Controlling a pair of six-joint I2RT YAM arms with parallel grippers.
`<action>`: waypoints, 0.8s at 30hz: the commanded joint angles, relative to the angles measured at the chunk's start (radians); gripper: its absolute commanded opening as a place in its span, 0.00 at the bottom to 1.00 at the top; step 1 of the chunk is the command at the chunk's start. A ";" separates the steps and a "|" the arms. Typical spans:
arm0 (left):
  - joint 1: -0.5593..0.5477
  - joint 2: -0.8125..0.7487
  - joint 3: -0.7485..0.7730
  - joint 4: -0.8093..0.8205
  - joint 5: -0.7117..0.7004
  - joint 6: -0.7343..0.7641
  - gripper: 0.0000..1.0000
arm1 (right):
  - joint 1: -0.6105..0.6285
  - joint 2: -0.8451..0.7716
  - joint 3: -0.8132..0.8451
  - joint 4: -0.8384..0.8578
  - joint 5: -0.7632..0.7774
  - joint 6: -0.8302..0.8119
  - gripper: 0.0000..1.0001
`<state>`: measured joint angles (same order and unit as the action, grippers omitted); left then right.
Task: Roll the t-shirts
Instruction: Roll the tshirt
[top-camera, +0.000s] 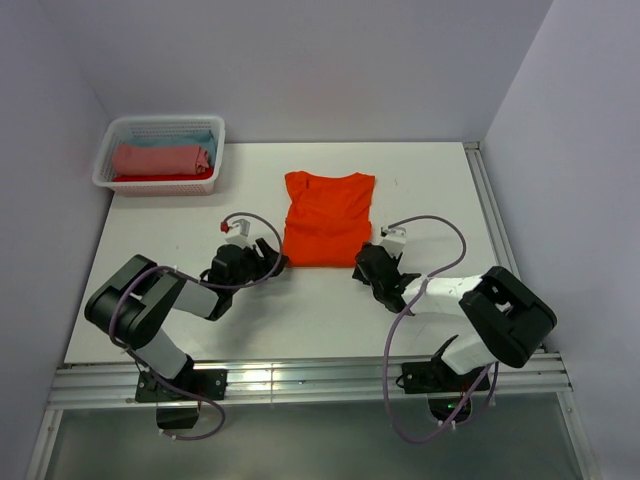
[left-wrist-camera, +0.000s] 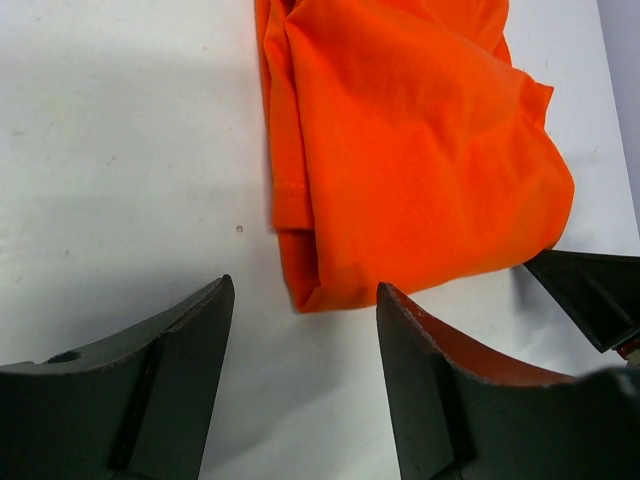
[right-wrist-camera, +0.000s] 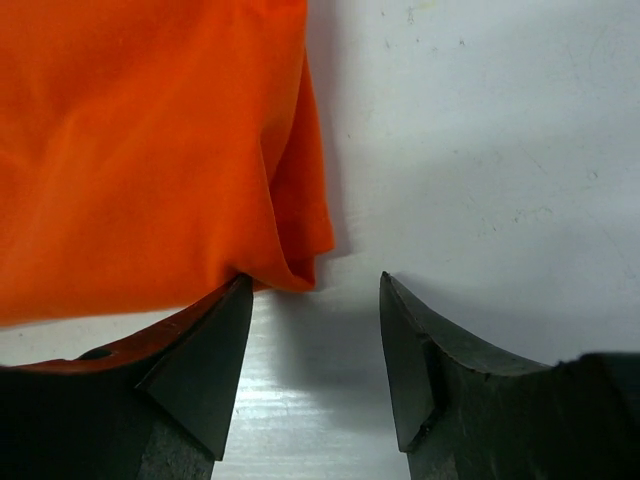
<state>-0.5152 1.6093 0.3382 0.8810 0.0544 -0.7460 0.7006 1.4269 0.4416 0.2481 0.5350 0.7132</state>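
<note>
**Both grippers poised at the hem, nothing gripped yet**

At the far left corner of the table (top-camera: 430, 190) stands a white basket (top-camera: 105, 165). It holds a pink roll (top-camera: 160, 158), with light blue cloth (top-camera: 195, 138) behind it and red cloth (top-camera: 150, 178) under it.

The left gripper (left-wrist-camera: 304, 292) sits low at the near-left corner of the orange shirt (top-camera: 326, 220). Its jaws are apart with only bare table between them, and the corner of the hem lies just ahead of the tips, closer to its right finger.

The shirt lies flat in the middle of the table, sides folded in, collar at the far end and hem nearest the arms.

The right gripper (right-wrist-camera: 315, 280) is at the near-right corner. Its jaws are also apart and empty, and the cloth's edge just meets the tip of its left finger.

The rolling looks not yet begun, and the grab is where it could fail. Neither corner sits properly between the fingers, so closing here may catch a sliver, or only the top layer. Pushing forward may shove the hem into a wrinkle. If one side catches and the other slips, the roll would likely start skewed and the folded sides spill open.
</note>
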 joint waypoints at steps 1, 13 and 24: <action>-0.006 0.044 0.027 0.042 -0.008 0.019 0.65 | 0.004 0.041 0.042 0.028 0.033 0.008 0.61; -0.014 0.017 0.013 0.021 -0.018 0.053 0.63 | 0.002 0.037 0.028 0.099 0.000 -0.052 0.07; -0.040 0.003 -0.019 0.041 -0.021 0.088 0.63 | 0.002 -0.017 -0.009 0.082 0.002 -0.029 0.00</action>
<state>-0.5385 1.6245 0.3264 0.9257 0.0521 -0.6937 0.7006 1.4349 0.4362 0.3042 0.5144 0.6758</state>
